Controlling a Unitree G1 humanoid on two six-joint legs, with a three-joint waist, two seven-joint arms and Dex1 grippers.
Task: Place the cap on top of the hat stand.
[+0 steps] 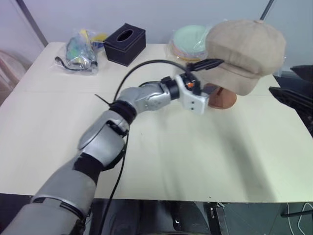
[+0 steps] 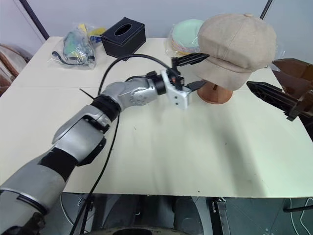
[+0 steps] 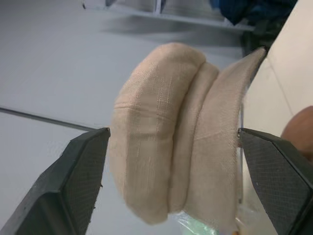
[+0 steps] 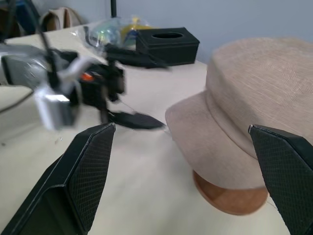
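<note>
The beige cap (image 1: 244, 49) sits on the hat stand, whose reddish-brown base (image 1: 222, 99) shows under the brim on the table's far right. The stand's top disc is hidden by the cap. My left gripper (image 2: 193, 72) is open at the cap's left edge, with one finger above the brim and one below; in the left wrist view the cap (image 3: 171, 132) lies between the spread fingers. My right gripper (image 4: 181, 126) is open to the right of the cap, with nothing in it.
A black tissue box (image 1: 125, 43) and a clear bag of small items (image 1: 80, 51) stand at the back left of the pale table (image 1: 195, 156). Pale green plates (image 1: 190, 36) are stacked behind the cap. A brown object (image 2: 293, 68) sits past the right edge.
</note>
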